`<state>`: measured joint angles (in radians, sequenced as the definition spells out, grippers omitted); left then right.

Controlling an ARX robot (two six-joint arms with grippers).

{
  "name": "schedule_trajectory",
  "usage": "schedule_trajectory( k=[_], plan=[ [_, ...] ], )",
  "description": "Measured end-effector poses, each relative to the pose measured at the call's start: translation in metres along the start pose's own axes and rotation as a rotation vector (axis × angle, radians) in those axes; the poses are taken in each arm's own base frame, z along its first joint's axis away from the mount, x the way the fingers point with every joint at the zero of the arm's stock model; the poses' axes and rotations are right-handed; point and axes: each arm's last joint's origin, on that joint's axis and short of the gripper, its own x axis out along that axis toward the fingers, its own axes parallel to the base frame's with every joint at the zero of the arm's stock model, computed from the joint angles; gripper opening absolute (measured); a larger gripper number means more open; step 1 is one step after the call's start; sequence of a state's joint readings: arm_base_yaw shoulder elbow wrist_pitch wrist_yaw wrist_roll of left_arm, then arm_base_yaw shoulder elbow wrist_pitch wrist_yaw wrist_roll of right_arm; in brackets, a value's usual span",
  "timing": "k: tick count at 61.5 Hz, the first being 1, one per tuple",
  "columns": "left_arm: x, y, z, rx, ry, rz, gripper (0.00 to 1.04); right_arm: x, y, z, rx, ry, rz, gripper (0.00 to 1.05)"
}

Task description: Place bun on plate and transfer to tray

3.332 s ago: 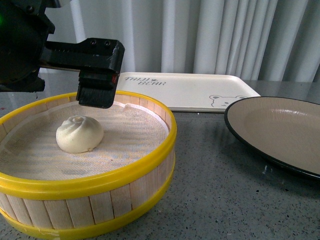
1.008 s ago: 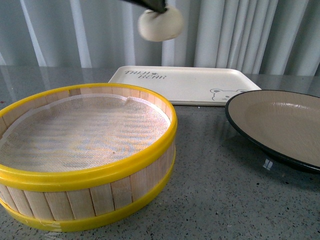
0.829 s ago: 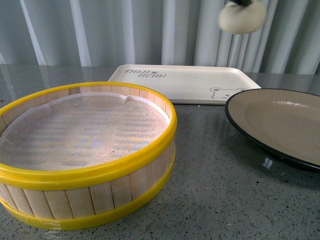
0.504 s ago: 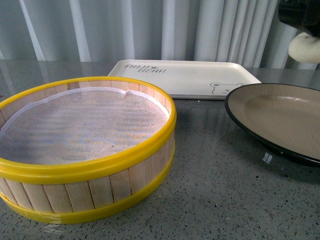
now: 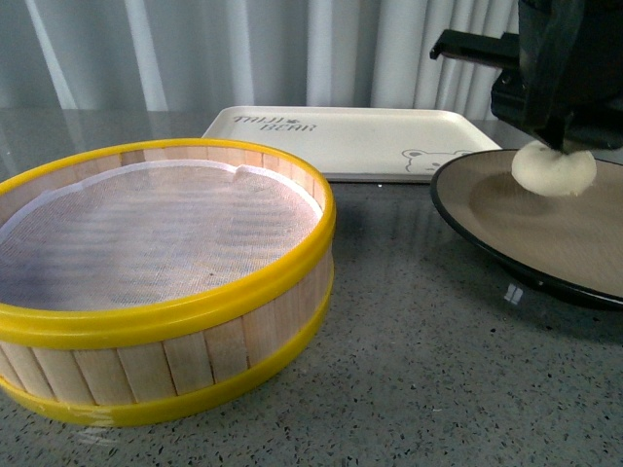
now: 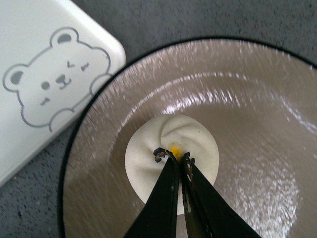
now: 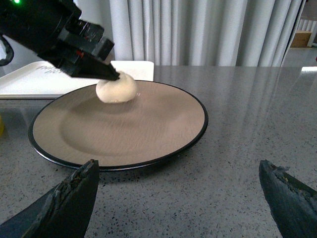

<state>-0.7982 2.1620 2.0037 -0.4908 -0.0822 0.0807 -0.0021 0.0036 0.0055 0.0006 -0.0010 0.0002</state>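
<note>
The white pleated bun (image 5: pixel 553 169) hangs from my left gripper (image 5: pixel 557 144), which is shut on its twisted top. It is over the far part of the black-rimmed tan plate (image 5: pixel 506 243), at or just above its surface. In the left wrist view the closed fingertips (image 6: pixel 174 156) pinch the bun (image 6: pixel 148 148) above the plate (image 6: pixel 257 99). In the right wrist view the bun (image 7: pixel 116 89) sits at the plate's (image 7: pixel 148 134) far side. My right gripper (image 7: pixel 179 196) is open and empty, low over the counter near the plate's front edge. The cream tray (image 5: pixel 341 141) lies behind.
A yellow-rimmed wooden steamer basket (image 5: pixel 156 321) with a mesh liner stands empty at the front left. The tray's bear-face corner (image 6: pixel 49 84) lies next to the plate rim. Grey speckled counter runs between basket and plate; curtains hang behind.
My left gripper took the bun out of the steamer basket, carried it up and to the right, then lowered it over the plate. The basket is now empty.
</note>
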Motion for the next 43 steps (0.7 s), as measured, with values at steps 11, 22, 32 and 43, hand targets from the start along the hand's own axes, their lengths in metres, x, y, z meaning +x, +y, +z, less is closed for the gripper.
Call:
schedule_trajectory(
  k=[11,22,32,43],
  plan=[
    [-0.012,-0.004,-0.011,-0.002,0.021,-0.045,0.04,0.0,0.0,0.0,0.0,0.0,0.0,0.96],
    [-0.029,-0.009,-0.008,-0.046,-0.015,-0.071,0.04,0.0,0.0,0.0,0.0,0.0,0.0,0.96],
    [-0.028,-0.016,-0.012,-0.08,-0.019,-0.078,0.04,0.0,0.0,0.0,0.0,0.0,0.0,0.96],
    [-0.026,-0.02,-0.013,-0.134,-0.037,-0.062,0.04,0.0,0.0,0.0,0.0,0.0,0.0,0.96]
  ],
)
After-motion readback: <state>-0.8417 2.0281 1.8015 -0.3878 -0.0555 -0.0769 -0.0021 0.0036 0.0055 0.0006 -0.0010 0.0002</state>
